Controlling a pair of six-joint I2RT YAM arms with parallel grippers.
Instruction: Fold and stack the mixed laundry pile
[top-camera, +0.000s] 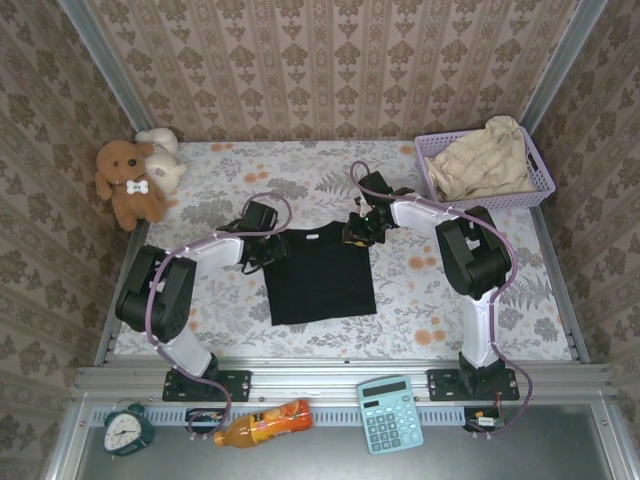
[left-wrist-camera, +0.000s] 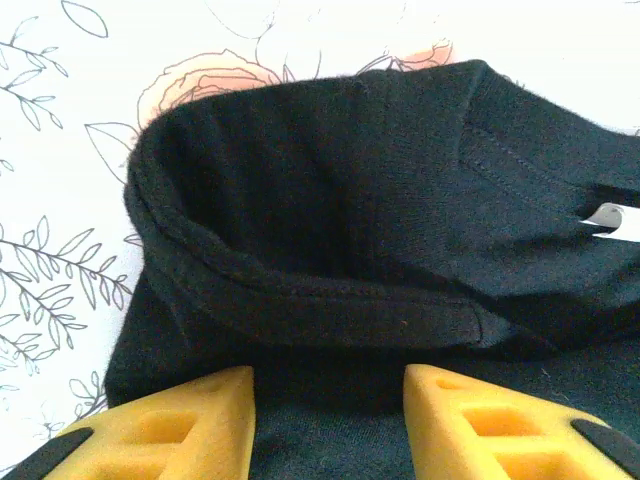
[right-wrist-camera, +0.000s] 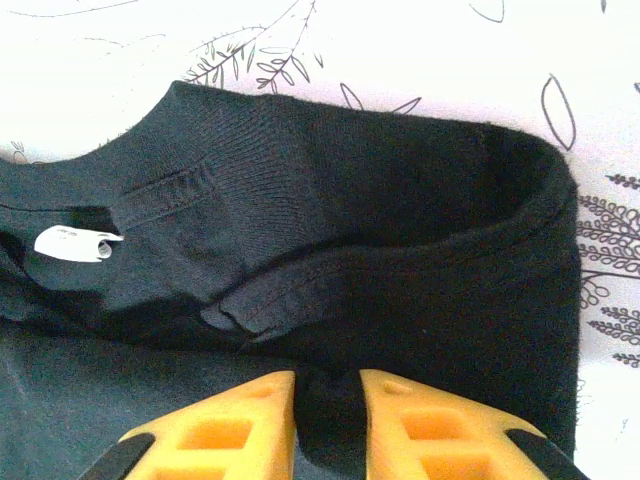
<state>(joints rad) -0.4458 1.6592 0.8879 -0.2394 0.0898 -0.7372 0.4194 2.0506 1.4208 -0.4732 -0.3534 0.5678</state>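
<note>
**Black cloth under both grippers**

Yellow-fingered, the right gripper (right-wrist-camera: 328, 378) is clenched on a pinch of the black garment (top-camera: 320, 275) just below a folded-over sleeve hem. A white label (right-wrist-camera: 75, 243) shows at the collar beside it. The left gripper (left-wrist-camera: 328, 376) is released, its fingers standing apart over the opposite shoulder with cloth lying loose between them.

The black garment lies spread mid-worktop (top-camera: 430, 300), between the two arms. The beige garment (top-camera: 485, 160) is heaped in a lavender basket (top-camera: 545, 185) at the far right corner, well apart. A brown plush toy (top-camera: 125, 180) and a cream plush toy (top-camera: 165, 160) sit at the far left corner.

A floral sheet covers the worktop and patterned wallpaper lines the walls. An alarm clock (top-camera: 127, 430), an orange bottle (top-camera: 265, 422) and a calculator (top-camera: 390, 412) rest on the near ledge.
</note>
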